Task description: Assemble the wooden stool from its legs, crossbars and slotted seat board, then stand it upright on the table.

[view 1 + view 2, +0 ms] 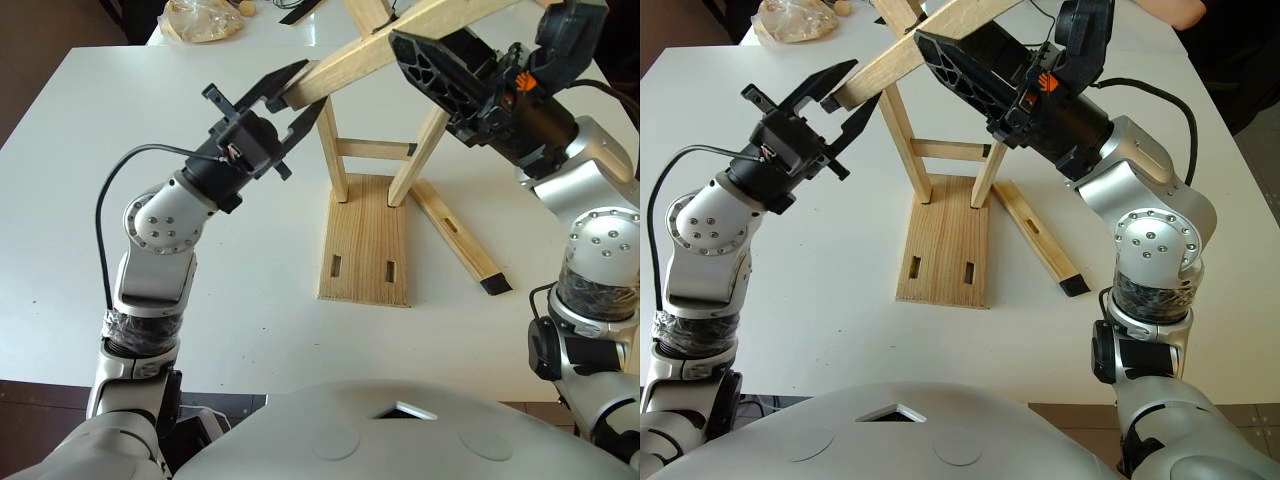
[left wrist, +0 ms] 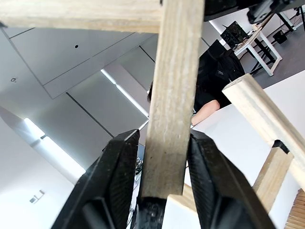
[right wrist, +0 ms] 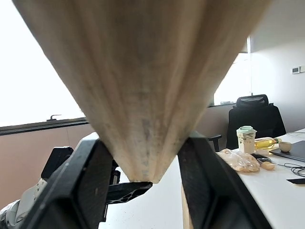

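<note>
Left eye view cuts off the upper end of the wooden leg [image 1: 360, 58] raised over the white table [image 1: 120, 220]. The left gripper [image 1: 310, 85] clamps its lower end and the right gripper [image 3: 143, 162] pinches it higher up. The seat board [image 1: 365, 240] lies flat beneath, with two legs [image 1: 335, 150] standing in it. Wrist views add ceiling panels [image 2: 71, 62] and an office chair [image 3: 257, 114].

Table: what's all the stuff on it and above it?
table: one, white, under everything
seat board: one, pale wood, flat mid-table
upright legs: two, pale wood, in board's far slots
crossbar: one, pale wood, joining those legs
loose leg: one, pale wood, black tip, right of board
lifted wooden piece: one, pale wood, above the legs
bag: one, clear, far back left
left end effector: one, black, gripping that piece's lower end
right end effector: one, black, gripping it higher
</note>
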Tool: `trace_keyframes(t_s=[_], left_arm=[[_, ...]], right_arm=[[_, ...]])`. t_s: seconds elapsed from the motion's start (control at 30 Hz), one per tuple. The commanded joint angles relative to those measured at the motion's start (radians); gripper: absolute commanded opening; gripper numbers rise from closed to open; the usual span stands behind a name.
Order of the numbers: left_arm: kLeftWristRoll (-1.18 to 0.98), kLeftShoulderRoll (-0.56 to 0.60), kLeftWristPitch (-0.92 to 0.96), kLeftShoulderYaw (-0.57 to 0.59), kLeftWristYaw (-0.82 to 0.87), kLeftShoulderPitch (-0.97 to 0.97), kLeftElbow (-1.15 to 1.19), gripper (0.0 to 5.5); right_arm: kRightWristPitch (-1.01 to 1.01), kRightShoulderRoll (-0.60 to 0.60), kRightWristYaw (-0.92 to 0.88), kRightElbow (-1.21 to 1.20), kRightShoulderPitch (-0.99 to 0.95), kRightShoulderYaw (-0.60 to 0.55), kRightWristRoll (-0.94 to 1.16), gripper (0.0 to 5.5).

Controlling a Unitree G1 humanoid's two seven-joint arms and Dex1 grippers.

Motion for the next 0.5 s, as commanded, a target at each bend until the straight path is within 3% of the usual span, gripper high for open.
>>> trace_keyframes(t_s=[0.03, 0.23, 0.33, 0.5], left_arm=[[0.001, 0.003, 0.010, 0.007, -0.004, -0.004, 0.002, 2.45], [0.035, 0.014, -0.019, 0.013, 0.002, 0.003, 0.038, 3.36], [0.062, 0.033, -0.074, 0.061, 0.027, 0.012, 0.143, 3.80], [0.152, 0.104, -0.233, 0.122, 0.057, 0.100, 0.321, 3.89]], right_arm=[[-0.009, -0.007, 0.001, -0.003, -0.008, -0.008, -0.008, 2.00], [-0.011, -0.004, 0.001, 0.002, -0.019, -0.011, -0.006, 2.00], [0.021, 0.000, -0.039, 0.007, -0.030, -0.072, 0.124, 2.00], [0.046, -0.092, -0.019, 0.028, -0.058, -0.138, 0.198, 2.00]])
